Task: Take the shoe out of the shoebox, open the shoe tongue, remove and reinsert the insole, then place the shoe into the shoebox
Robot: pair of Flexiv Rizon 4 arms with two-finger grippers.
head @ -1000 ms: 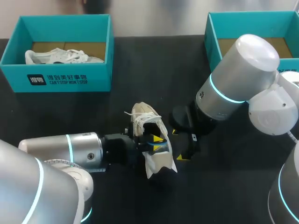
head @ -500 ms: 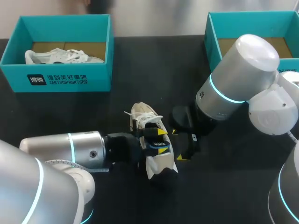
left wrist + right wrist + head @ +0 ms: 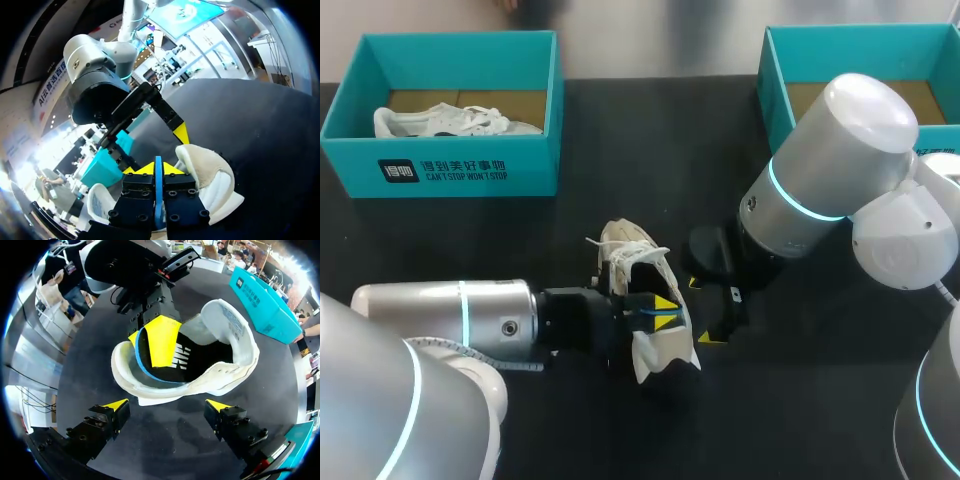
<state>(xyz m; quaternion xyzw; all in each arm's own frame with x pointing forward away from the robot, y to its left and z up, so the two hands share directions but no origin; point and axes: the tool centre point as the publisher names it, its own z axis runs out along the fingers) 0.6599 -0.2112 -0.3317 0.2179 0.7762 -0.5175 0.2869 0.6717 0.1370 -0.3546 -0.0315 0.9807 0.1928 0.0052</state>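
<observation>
A white shoe (image 3: 638,250) stands upright mid-table, its opening facing up. My left gripper (image 3: 662,308) reaches into the opening and is shut on the blue-edged black insole (image 3: 200,357). In the left wrist view the insole's thin blue edge (image 3: 158,175) runs between its two yellow tips, with the shoe's heel (image 3: 212,175) beside them. One yellow fingertip (image 3: 161,339) lies flat on the insole inside the shoe (image 3: 235,330). My right gripper (image 3: 167,405) stands open just off the shoe's rim, also seen as the right gripper (image 3: 720,315) to the shoe's right, touching nothing.
A teal shoebox (image 3: 450,170) at the back left holds another white shoe (image 3: 440,122). A second teal box (image 3: 780,80) stands at the back right, partly behind my right arm. Bare black tabletop lies between the boxes and in front of the shoe.
My left gripper opened inside the shoe half a second ago and has shut again on the insole's edge. The shoe shifted slightly. The right arm stayed still.
</observation>
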